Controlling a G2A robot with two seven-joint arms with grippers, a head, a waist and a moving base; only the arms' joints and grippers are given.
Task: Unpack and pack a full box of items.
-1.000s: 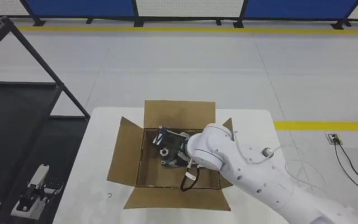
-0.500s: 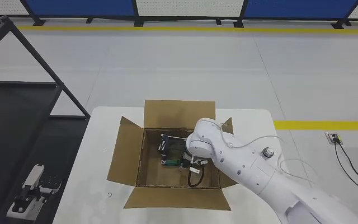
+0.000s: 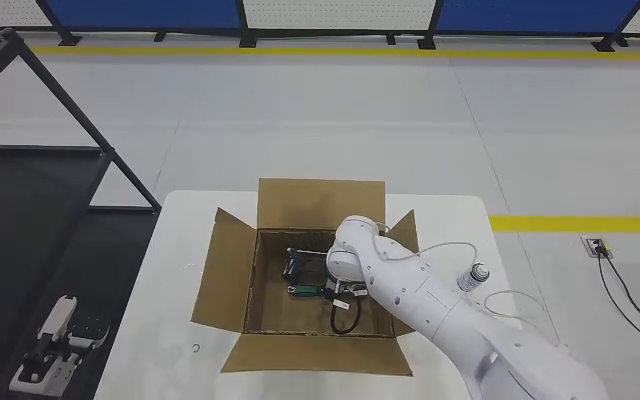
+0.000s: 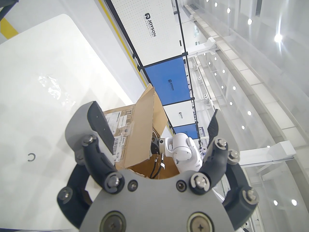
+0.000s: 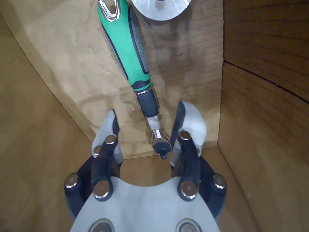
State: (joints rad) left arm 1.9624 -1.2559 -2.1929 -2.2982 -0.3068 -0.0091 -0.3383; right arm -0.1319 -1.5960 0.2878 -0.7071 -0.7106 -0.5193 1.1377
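Brown cardboard box (image 3: 320, 203), flaps open, sits mid-surface (image 3: 180, 300), toward the far edge. Green-handled ratchet wrench (image 5: 125, 47) lies flat on the box floor, handle end just beside a silver metal disc (image 5: 154, 8) with a dark centre hole. Right end effector (image 5: 147, 112) is inside the box, fingers apart, straddling the ratchet head, not clamped. Left end effector (image 4: 155, 112) is off the surface's left edge, wide open, empty.

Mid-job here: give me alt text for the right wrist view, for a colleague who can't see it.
The right claw hangs open inside the cardboard box, its fingers either side of the metal head of a green-handled ratchet wrench lying on the box floor. Past the handle's end sits a round metal flange with a dark centre hole.
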